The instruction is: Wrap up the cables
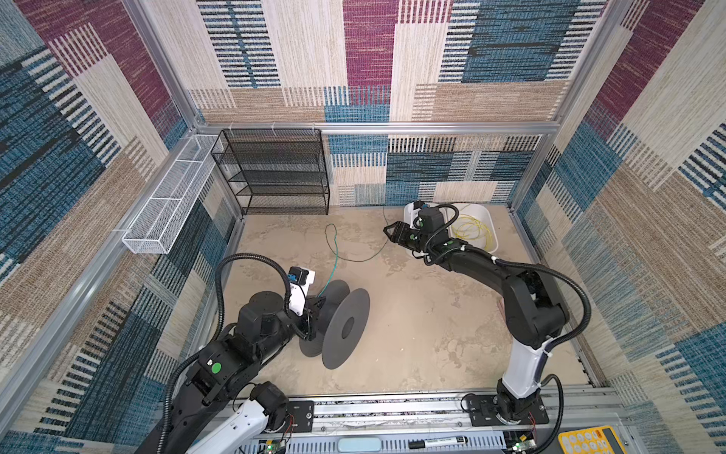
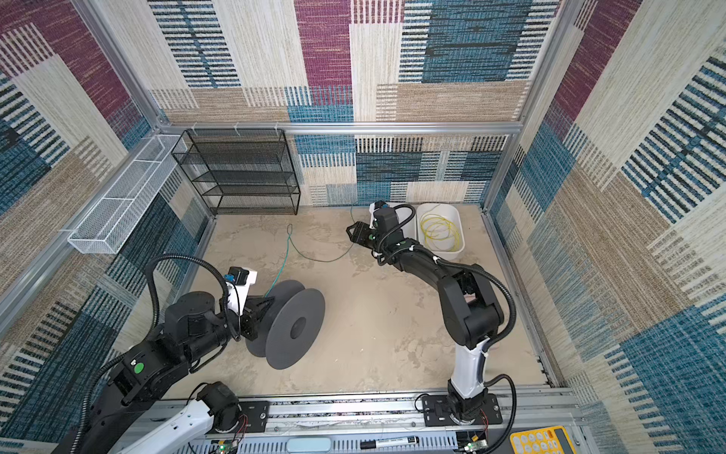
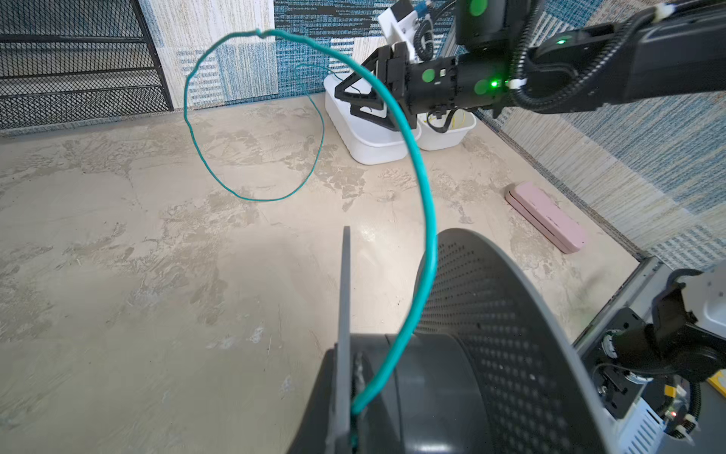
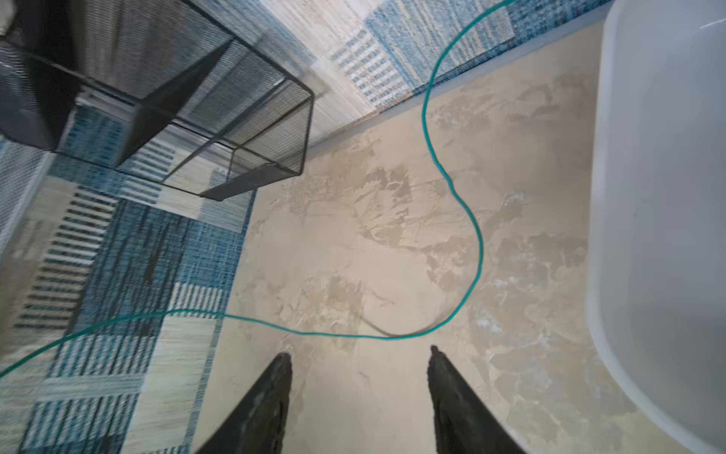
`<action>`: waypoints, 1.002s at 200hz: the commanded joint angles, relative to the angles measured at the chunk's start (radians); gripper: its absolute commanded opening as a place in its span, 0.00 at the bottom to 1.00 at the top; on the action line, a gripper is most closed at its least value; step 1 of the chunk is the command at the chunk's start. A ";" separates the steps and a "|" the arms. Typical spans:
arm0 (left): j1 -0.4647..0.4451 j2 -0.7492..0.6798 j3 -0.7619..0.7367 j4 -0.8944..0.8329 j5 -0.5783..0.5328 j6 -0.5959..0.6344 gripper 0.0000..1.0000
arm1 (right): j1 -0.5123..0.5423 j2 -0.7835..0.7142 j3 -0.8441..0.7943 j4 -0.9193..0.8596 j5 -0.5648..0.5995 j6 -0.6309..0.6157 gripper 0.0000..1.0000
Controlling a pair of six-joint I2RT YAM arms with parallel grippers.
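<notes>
Spool (image 1: 345,328) at 7 o'clock, flange pinched by my left gripper (image 1: 317,306); teal cable (image 1: 337,251) runs from its hub toward 12, looping over the table (image 1: 412,314). My right gripper (image 4: 359,351), fingers spread, holds nothing. Yellow cable (image 2: 438,232) lies coiled in the white bin (image 2: 460,226) at 2.

black mesh shelf (image 1: 275,173): back wall | white bins (image 3: 377,151): back-right corner | pink case (image 3: 546,216): tabletop
</notes>
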 commanded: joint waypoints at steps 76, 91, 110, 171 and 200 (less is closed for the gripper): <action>0.001 -0.012 -0.017 0.044 -0.004 -0.014 0.00 | 0.001 0.328 0.229 -0.077 0.034 -0.074 0.54; 0.002 -0.016 -0.017 0.039 -0.007 -0.011 0.00 | 0.001 0.358 0.283 -0.103 0.043 -0.078 0.48; 0.001 -0.020 -0.017 0.032 -0.012 -0.008 0.00 | 0.001 0.382 0.322 -0.109 0.037 -0.082 0.35; 0.001 -0.032 -0.019 0.025 -0.023 0.001 0.00 | 0.001 0.389 0.350 -0.119 0.037 -0.098 0.00; 0.002 -0.031 -0.011 0.020 -0.035 0.009 0.00 | 0.001 0.329 0.330 -0.108 0.046 -0.105 0.00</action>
